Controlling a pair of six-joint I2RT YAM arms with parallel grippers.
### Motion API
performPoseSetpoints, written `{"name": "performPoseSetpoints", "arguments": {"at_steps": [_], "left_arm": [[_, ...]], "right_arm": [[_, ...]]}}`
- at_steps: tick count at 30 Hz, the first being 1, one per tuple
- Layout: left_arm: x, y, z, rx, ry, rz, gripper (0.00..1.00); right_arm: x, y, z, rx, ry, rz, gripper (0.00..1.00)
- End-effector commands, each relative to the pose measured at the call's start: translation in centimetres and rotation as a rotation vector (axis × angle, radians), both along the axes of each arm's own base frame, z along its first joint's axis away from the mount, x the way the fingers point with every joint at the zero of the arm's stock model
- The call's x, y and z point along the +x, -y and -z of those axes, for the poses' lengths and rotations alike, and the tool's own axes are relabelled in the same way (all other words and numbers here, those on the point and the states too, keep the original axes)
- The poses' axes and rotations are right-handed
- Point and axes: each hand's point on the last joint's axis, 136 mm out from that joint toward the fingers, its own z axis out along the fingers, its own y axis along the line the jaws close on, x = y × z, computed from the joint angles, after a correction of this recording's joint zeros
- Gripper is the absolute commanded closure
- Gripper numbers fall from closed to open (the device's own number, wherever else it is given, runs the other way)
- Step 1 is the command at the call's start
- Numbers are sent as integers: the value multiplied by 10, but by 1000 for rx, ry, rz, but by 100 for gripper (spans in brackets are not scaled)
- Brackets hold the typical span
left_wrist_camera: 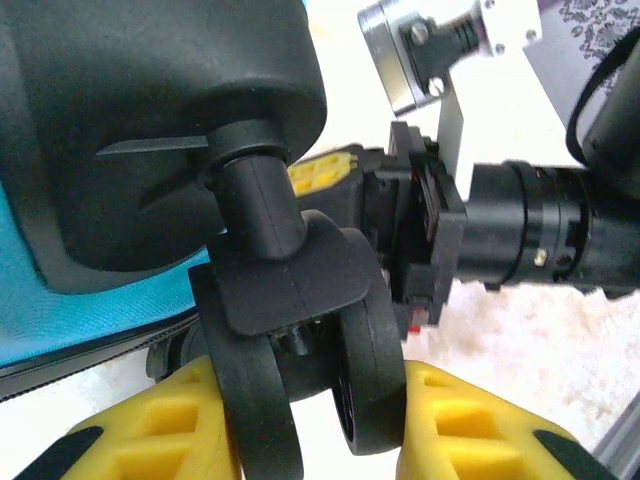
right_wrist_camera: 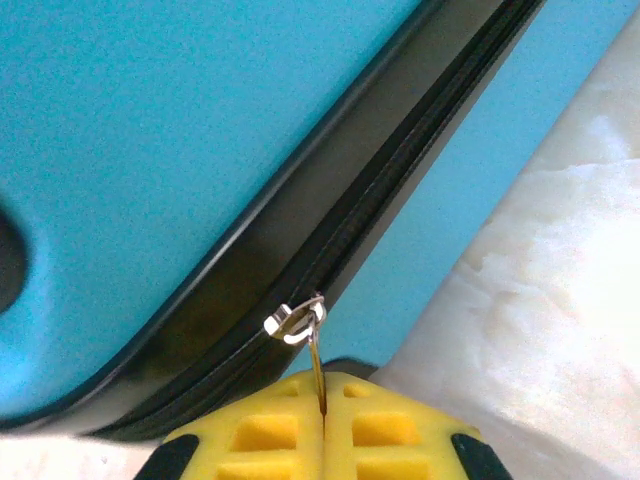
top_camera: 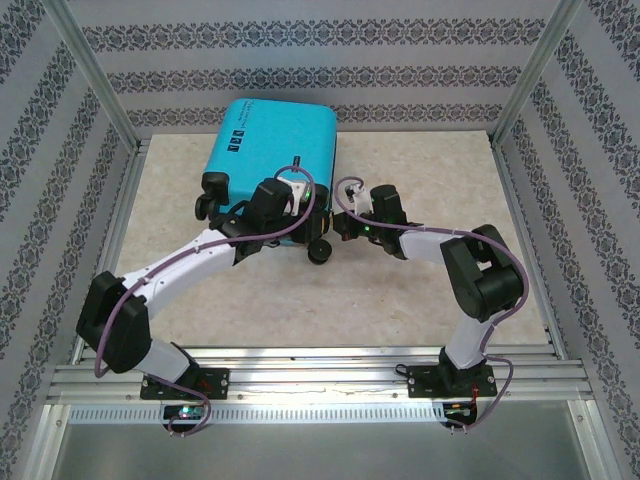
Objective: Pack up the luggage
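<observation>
A bright turquoise luggage (top_camera: 275, 135) lies flat and zipped on a pale table (top_camera: 430, 290), left of its far middle. Both arms reach to the luggage's near edge. The left gripper (left_wrist_camera: 320, 425) is at a black twin wheel (left_wrist_camera: 300, 320) under that edge, its yellow fingers (left_wrist_camera: 150, 420) partly closed and clamping the wheel between them. Just right of it, the right gripper (right_wrist_camera: 322, 415) meets the luggage's black zipper band (right_wrist_camera: 400, 190), fingers pressed together and pinching the thin metal zipper pull (right_wrist_camera: 316, 365)

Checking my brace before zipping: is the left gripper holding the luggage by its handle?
No, the left gripper's yellow pads grip a black caster wheel between them instead.
</observation>
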Motion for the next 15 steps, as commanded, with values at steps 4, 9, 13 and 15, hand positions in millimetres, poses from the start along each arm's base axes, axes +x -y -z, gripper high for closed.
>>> {"name": "performPoseSetpoints", "arguments": {"at_steps": [4, 9, 13, 15], "left_arm": [[-23, 6, -60, -79, 159, 131, 100], [-32, 2, -68, -94, 191, 154, 100], [-39, -3, -80, -99, 233, 163, 100], [-44, -4, -85, -109, 256, 178, 100]], "right_arm": [[22, 32, 24, -79, -57, 132, 100], [31, 32, 23, -65, -59, 142, 100], [40, 37, 25, -40, -78, 168, 100], [46, 40, 26, -28, -84, 181, 100]]}}
